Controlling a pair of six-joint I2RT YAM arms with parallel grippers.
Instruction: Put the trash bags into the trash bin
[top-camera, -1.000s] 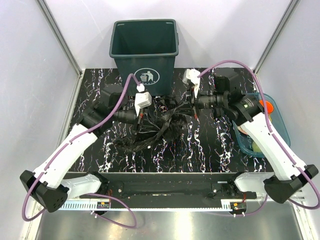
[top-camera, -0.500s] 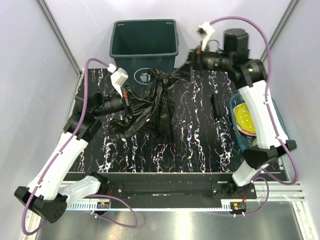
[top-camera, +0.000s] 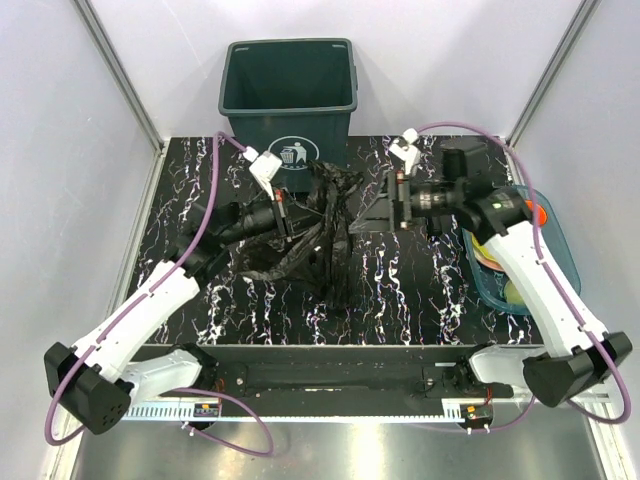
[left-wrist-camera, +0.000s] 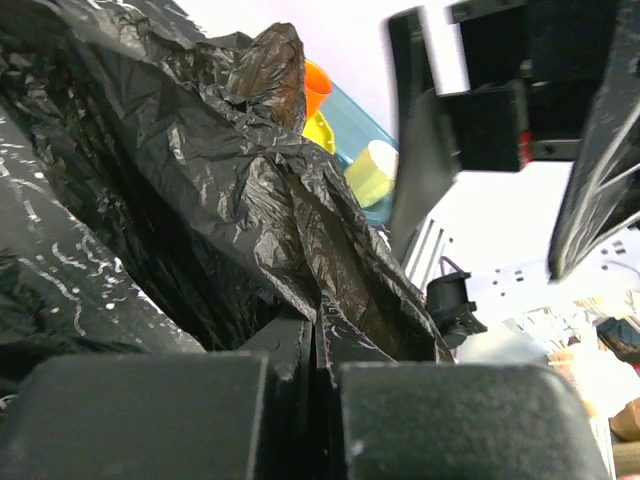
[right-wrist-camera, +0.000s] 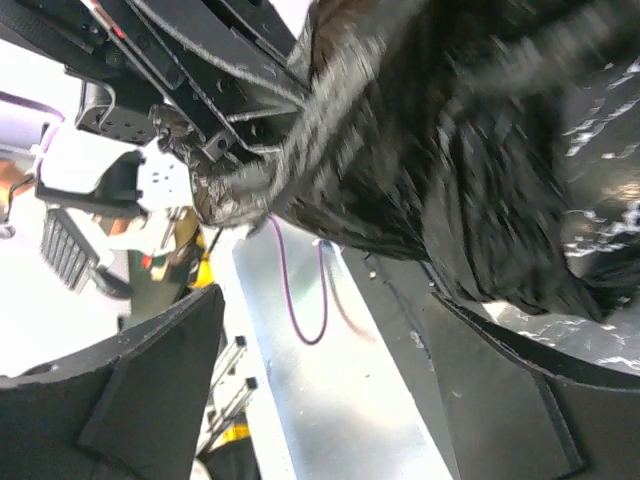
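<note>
Bag (top-camera: 322, 238) sits bunched near the bin (top-camera: 290, 95). We see the left tool (top-camera: 288, 214) pinching it, the right tool (top-camera: 375, 213) spread.

On the left gripper (top-camera: 288, 214), the fingertips were buried in the folds of the black bag (top-camera: 325, 235). Ahead of the right gripper (right-wrist-camera: 330, 400), the bag was smeared by blur. Behind that gripper, its arm partly covered the tray (top-camera: 563, 245).

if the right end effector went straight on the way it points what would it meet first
Most likely the trash bag, bunched ahead of the open right end effector; the left end effector pinching it lies beyond, though depth is unclear.
</note>
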